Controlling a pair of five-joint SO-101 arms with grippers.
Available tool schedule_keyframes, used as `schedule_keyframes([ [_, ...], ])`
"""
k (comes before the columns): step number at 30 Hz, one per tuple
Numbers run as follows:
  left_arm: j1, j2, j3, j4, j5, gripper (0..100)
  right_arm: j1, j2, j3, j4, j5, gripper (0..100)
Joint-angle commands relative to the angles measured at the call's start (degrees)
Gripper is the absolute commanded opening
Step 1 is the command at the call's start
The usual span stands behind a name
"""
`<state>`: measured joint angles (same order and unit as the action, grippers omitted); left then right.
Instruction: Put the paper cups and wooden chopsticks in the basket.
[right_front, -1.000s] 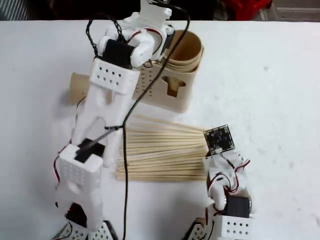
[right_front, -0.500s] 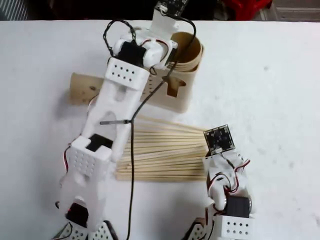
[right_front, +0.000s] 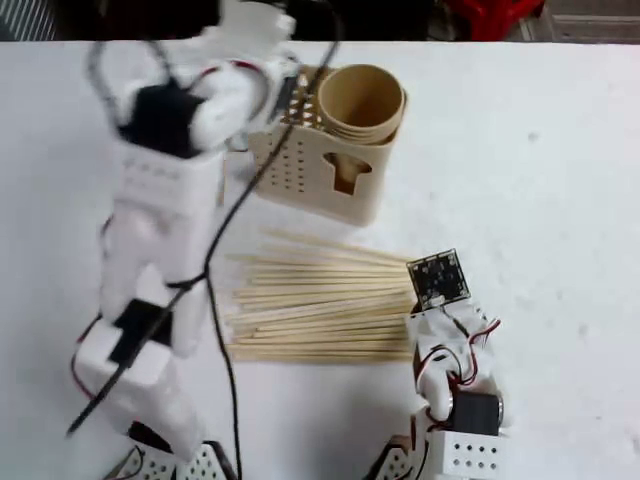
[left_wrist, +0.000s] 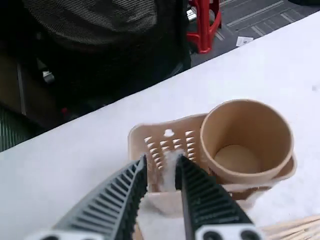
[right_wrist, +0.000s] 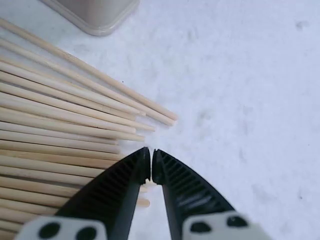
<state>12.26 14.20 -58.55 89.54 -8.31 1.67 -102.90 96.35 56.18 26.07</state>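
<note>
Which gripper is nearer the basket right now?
Left. The left gripper hangs by the basket, near the paper cups; the right gripper sits at the ends of the wooden chopsticks, away from it.

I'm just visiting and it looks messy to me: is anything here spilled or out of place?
The wooden chopsticks lie loose on the table, a few splayed askew, outside the basket. Some paper cups sit nested upright in it, but another lies on its side on the table.

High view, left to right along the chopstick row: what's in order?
left arm → wooden chopsticks → right arm
</note>
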Motion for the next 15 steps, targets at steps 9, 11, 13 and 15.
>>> schedule_keyframes([
  [9,-9.7,-8.4,2.5,10.1,-0.4,12,0.5,-0.3,0.4,0.4,0.4,2.0],
  [11,-10.0,-8.4,3.9,6.8,-0.1,12,0.5,-0.3,0.4,0.4,0.4,2.0],
  [13,-10.0,-8.4,5.0,2.5,0.2,12,0.5,-0.3,0.4,0.4,0.4,2.0],
  [15,-10.0,-8.4,7.0,-1.9,3.4,12,0.5,-0.3,0.4,0.4,0.4,2.0],
])
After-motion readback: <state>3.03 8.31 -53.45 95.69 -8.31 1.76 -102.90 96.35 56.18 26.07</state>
